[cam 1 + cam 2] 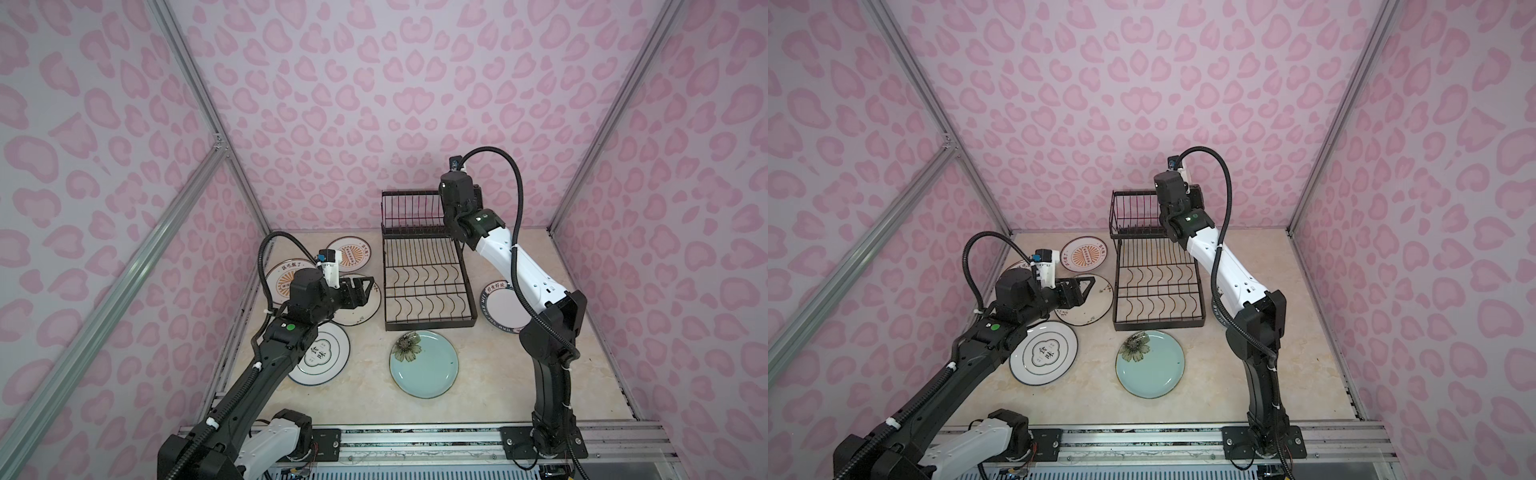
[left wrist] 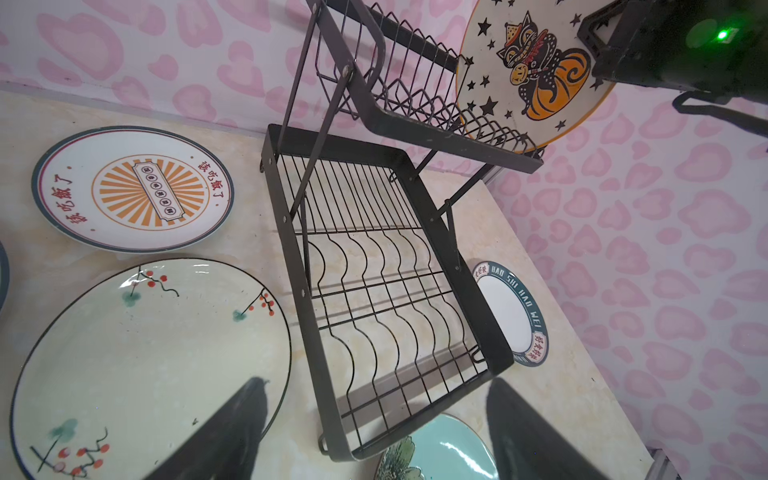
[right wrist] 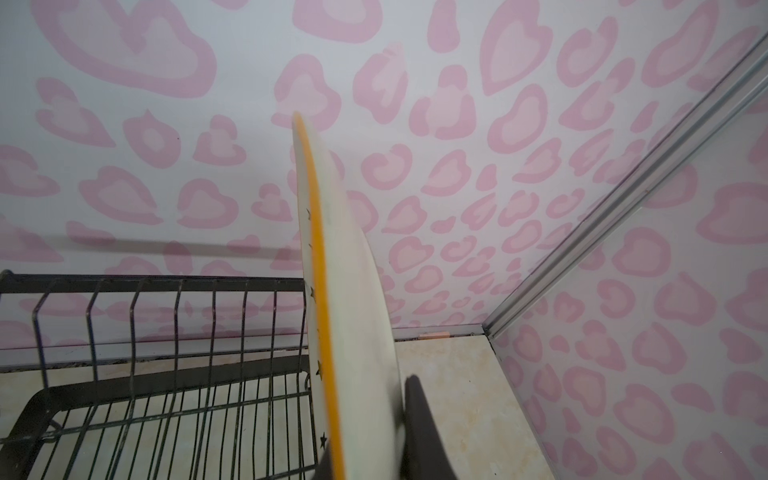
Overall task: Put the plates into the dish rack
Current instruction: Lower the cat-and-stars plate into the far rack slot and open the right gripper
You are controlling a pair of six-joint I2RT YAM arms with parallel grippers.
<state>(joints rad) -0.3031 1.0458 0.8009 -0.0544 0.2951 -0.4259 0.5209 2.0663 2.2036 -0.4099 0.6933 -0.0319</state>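
Note:
The black wire dish rack point(image 1: 428, 286) point(image 1: 1156, 286) point(image 2: 374, 270) stands at the back middle. My right gripper point(image 3: 370, 415) is shut on the star-and-cat plate point(image 3: 353, 311) point(image 2: 536, 70), which stands on edge at the right end of the raised basket. My left gripper point(image 1: 372, 291) point(image 2: 376, 382) hovers open and empty over the cream branch plate point(image 1: 365, 313) point(image 2: 145, 353), left of the rack. Flat on the table lie two orange-sunburst plates point(image 1: 353, 253) point(image 1: 280, 280), the green-ringed emblem plate point(image 1: 1044, 353), the teal flower plate point(image 1: 424, 363) and the navy-lettered plate point(image 1: 503, 307).
Pink-patterned walls close in the table on three sides, with an aluminium post point(image 3: 623, 199) in the back right corner. The arms' mounting rail point(image 1: 415, 440) runs along the front edge. The rack's lower tray point(image 1: 1156, 299) holds nothing.

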